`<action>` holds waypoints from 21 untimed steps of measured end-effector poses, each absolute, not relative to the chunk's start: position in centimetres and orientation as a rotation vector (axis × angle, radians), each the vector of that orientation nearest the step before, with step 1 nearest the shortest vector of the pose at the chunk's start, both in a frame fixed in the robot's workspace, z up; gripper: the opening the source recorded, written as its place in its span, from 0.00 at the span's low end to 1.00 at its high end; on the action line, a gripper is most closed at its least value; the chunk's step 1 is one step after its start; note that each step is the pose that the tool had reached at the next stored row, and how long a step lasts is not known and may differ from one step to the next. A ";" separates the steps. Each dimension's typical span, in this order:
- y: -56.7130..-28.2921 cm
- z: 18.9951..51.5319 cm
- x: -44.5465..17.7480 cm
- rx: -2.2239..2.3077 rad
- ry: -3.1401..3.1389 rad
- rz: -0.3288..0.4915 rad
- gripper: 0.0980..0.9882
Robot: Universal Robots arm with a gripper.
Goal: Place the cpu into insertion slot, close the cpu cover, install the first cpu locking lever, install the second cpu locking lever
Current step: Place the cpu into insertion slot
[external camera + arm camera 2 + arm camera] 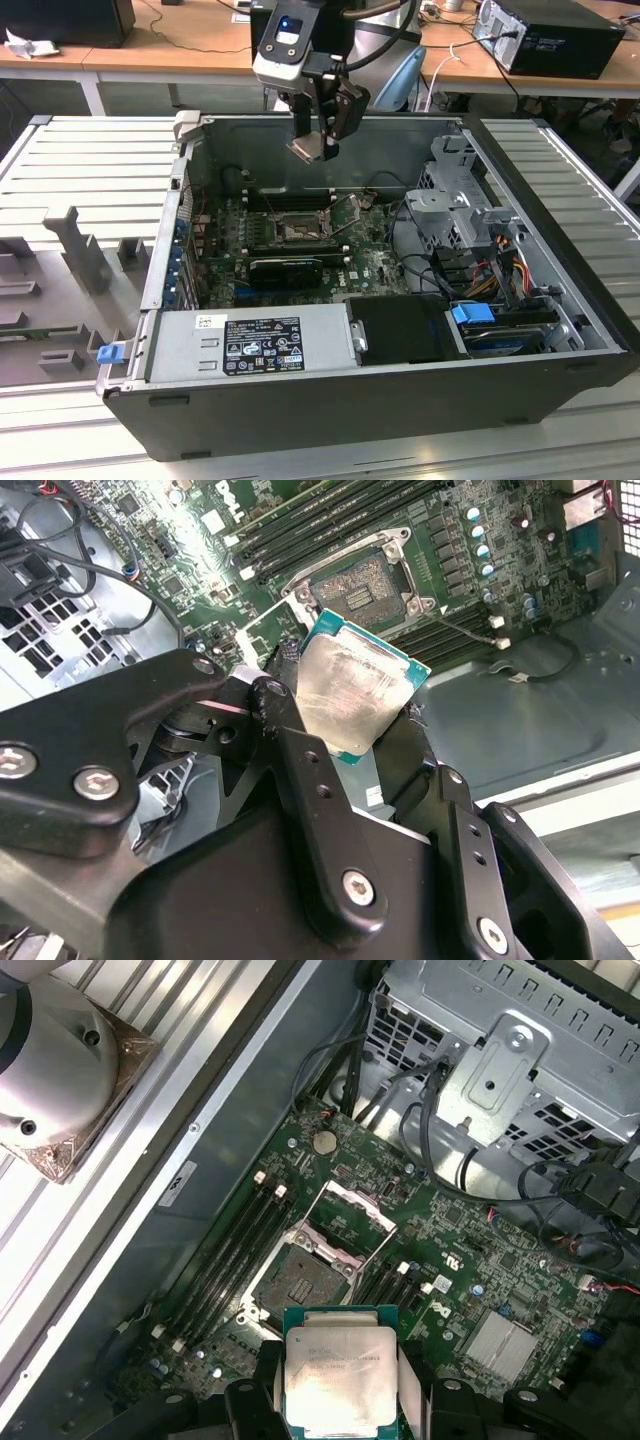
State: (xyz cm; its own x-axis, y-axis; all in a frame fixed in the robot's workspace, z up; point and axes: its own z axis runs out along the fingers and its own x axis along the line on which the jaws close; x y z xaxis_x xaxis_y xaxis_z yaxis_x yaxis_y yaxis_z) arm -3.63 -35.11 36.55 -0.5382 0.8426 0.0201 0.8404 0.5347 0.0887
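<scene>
Above the open dark grey metal computer case [400,410], the black two-finger gripper [318,150] hung over the green circuit board [375,265], well clear of it. The jaws pinched the cpu [355,690], a small flat square chip with a pale silver metal face, by two opposite edges; both wrist views showed a finger on each side. The chip was in the air, tilted in the exterior view, apart from the board. Below it lay the insertion slot [295,1285], a small square dark socket with a silver rim, its contact bed bare. The cpu cover [350,1210], a thin silver metal frame plate, stood raised at one edge of the socket. Long black memory slots [230,1250] flanked the socket.
</scene>
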 end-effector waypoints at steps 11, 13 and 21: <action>-35.1 36.4 -3.6 1.617 2.656 0.134 0.50; -35.1 36.4 -3.6 1.649 2.635 0.133 0.50; -35.1 36.0 -3.6 1.673 2.619 0.133 0.50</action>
State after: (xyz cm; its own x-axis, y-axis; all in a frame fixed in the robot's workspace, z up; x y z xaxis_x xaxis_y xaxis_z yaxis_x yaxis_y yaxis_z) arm -3.63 -35.11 35.98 -0.4210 0.9068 0.0201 0.9042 0.4178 0.0888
